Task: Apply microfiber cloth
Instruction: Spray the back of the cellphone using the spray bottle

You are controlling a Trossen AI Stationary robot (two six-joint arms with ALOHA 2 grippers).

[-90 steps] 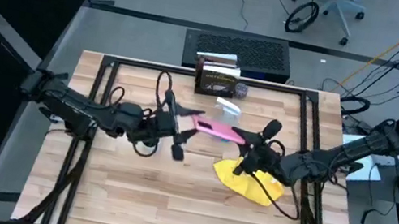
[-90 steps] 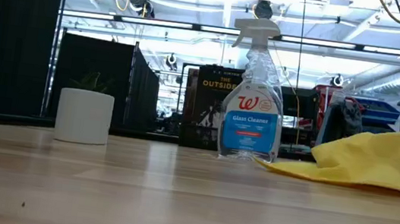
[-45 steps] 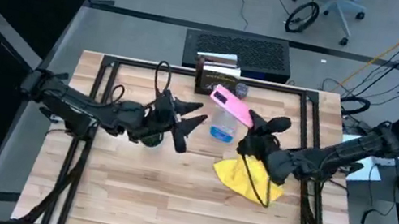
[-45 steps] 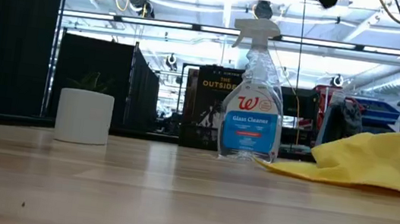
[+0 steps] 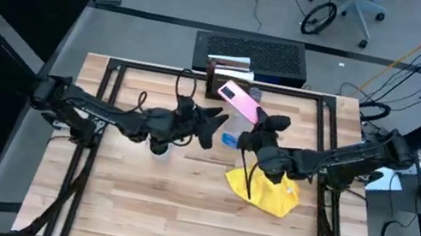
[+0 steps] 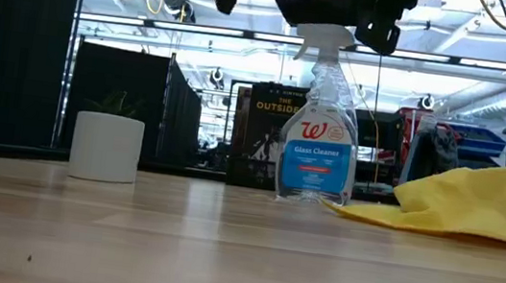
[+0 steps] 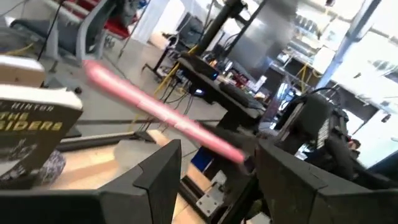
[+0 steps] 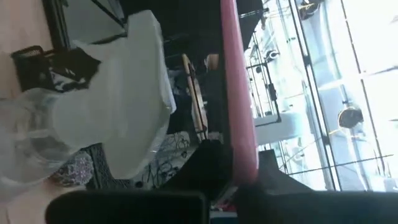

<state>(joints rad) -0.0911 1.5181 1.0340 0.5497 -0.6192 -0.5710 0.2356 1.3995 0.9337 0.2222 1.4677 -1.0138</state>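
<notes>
The yellow microfiber cloth (image 5: 267,191) lies crumpled on the table right of centre, and no gripper touches it (image 6: 478,203). My right gripper (image 5: 261,127) is raised beyond the cloth, shut on a pink-cased phone (image 5: 238,99). My left gripper (image 5: 214,127) hangs open just left of the phone, with nothing between its fingers (image 7: 217,155). A clear spray bottle (image 6: 321,121) with a blue label stands under both grippers. My right gripper pinches the phone's end nearest the table's right edge (image 8: 244,167) between its two fingers, which come from the right. The phone is lifted clear, above the spray bottle. Its free end (image 5: 226,89) slants toward the far left.
A white cup (image 6: 105,148) stands left of the bottle. A book (image 5: 229,76) stands at the far edge, with a dark box (image 5: 248,53) behind it. A black frame (image 5: 98,116) borders the table. The near half of the table (image 5: 176,216) is bare wood.
My right gripper has carried the pink phone down and toward the far edge, turning its free end toward the far left. My left gripper has moved toward the right and far edges, staying beside the phone. The cloth and the bottle have kept still.
</notes>
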